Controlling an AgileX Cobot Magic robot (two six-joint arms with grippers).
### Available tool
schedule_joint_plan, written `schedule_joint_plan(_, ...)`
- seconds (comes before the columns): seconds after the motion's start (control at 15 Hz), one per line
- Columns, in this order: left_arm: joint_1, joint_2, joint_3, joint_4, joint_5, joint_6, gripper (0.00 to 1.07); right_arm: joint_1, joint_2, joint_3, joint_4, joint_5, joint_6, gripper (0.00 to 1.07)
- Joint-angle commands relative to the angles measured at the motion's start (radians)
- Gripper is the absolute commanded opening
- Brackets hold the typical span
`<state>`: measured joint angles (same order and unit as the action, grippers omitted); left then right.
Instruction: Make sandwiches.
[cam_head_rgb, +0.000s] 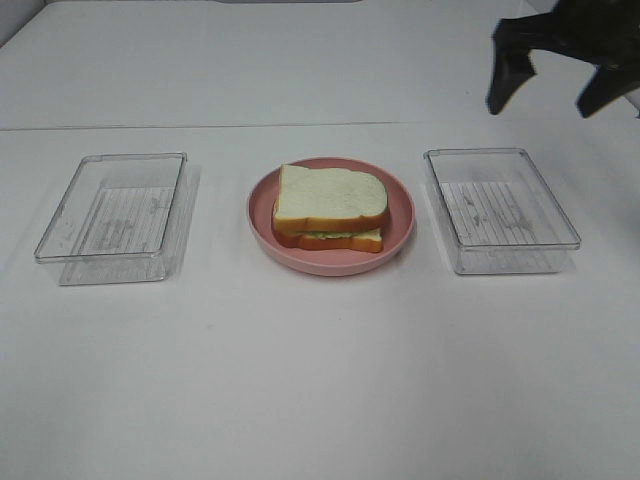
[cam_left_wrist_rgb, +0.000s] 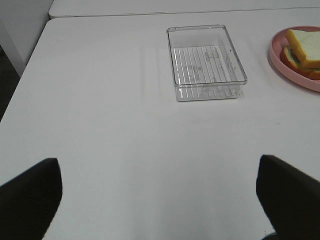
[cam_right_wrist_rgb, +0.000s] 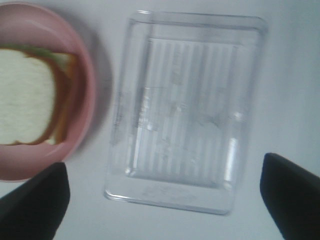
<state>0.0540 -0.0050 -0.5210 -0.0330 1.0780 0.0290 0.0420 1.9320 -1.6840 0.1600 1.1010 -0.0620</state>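
On the white desk (cam_head_rgb: 320, 380), the sandwich (cam_head_rgb: 330, 210) lies assembled on the pink plate (cam_head_rgb: 400, 235) at centre, between clear trays at 9 o'clock (cam_head_rgb: 112, 218) and 3 o'clock (cam_head_rgb: 500, 210). The left hand (cam_left_wrist_rgb: 160, 200) is spread, holding nothing. At 1 o'clock the right hand (cam_head_rgb: 555, 85) hangs spread above the desk.

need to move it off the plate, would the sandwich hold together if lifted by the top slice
Probably not: the sandwich looks like loose stacked layers, with green filling showing between the slices, so the top slice would likely come away alone. It looks foam-like, so likely light and squashy.
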Motion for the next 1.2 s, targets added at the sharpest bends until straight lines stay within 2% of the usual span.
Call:
schedule_joint_plan(0.07, -0.005, -0.023, 0.002, -0.002, -0.004, -0.006, 0.98, -0.065, -0.010, -0.006, -0.032, 0.081, 0.015, 1.00)
schedule_joint_plan(0.2, -0.005, -0.023, 0.002, -0.002, -0.004, -0.006, 0.98, -0.069, -0.026, 0.014, -0.091, 0.173, 0.015, 1.00)
schedule_joint_plan(0.33, -0.005, -0.023, 0.002, -0.002, -0.004, -0.006, 0.98, -0.069, -0.101, 0.113, -0.086, 0.139, 0.019, 1.00)
schedule_joint_plan(0.53, -0.005, -0.023, 0.002, -0.002, -0.004, -0.006, 0.98, -0.069, -0.436, 0.520, -0.095, -0.013, 0.047, 1.00)
schedule_joint_plan(0.6, -0.005, -0.023, 0.002, -0.002, -0.004, -0.006, 0.98, -0.069, -0.502, 0.584, -0.095, -0.035, 0.047, 1.00)
schedule_joint_plan(0.67, -0.005, -0.023, 0.002, -0.002, -0.004, -0.006, 0.98, -0.069, -0.761, 0.799, -0.097, -0.097, 0.047, 1.00)
schedule_joint_plan(0.8, -0.005, -0.023, 0.002, -0.002, -0.004, -0.006, 0.98, -0.069, -0.951, 0.920, -0.097, -0.114, 0.048, 1.00)
schedule_joint_plan(0.87, -0.005, -0.023, 0.002, -0.002, -0.004, -0.006, 0.98, -0.069, -1.018, 0.949, -0.095, -0.114, 0.049, 1.00)
schedule_joint_plan(0.93, -0.005, -0.023, 0.002, -0.002, -0.004, -0.006, 0.98, -0.069, -1.143, 1.012, -0.094, -0.114, 0.052, 1.00)
schedule_joint_plan(1.0, -0.005, -0.023, 0.002, -0.002, -0.004, -0.006, 0.98, -0.069, -1.349, 1.110, -0.094, -0.112, 0.052, 1.00)
schedule_joint_plan(1.2, -0.005, -0.023, 0.002, -0.002, -0.004, -0.006, 0.98, -0.069, -1.599, 1.207, -0.093, -0.113, 0.045, 1.00)
